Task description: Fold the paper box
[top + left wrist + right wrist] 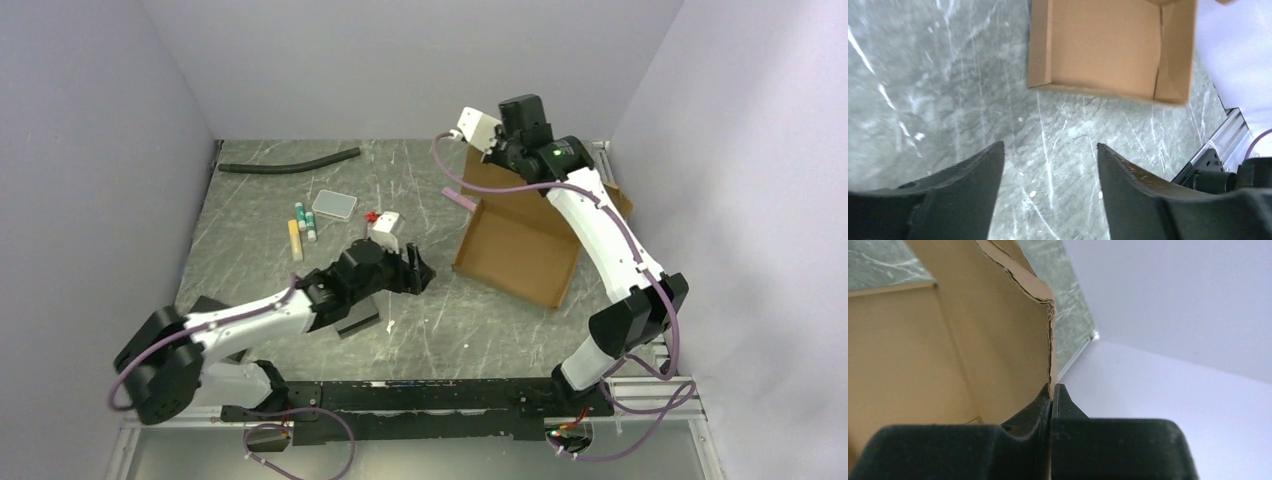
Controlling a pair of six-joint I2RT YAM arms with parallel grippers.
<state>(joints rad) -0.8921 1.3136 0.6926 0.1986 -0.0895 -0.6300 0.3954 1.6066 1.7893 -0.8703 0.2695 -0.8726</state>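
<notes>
The brown paper box (515, 245) lies open on the table right of centre, its low walls up and its back panel raised. My right gripper (492, 155) is at the box's far edge; in the right wrist view it (1052, 390) is shut on the thin edge of a raised cardboard flap (1040, 295), with the box's inside (923, 350) to the left. My left gripper (415, 272) hovers over the table left of the box, open and empty. In the left wrist view (1050, 150) the box (1103, 45) lies ahead of the fingertips, apart from them.
A black hose (290, 162) lies at the back left. Several marker-like sticks (303, 225), a grey case (334, 204) and a pink strip (458, 198) lie mid-table. Black slabs (358, 322) lie under the left arm. A metal rail (1218, 145) borders the table.
</notes>
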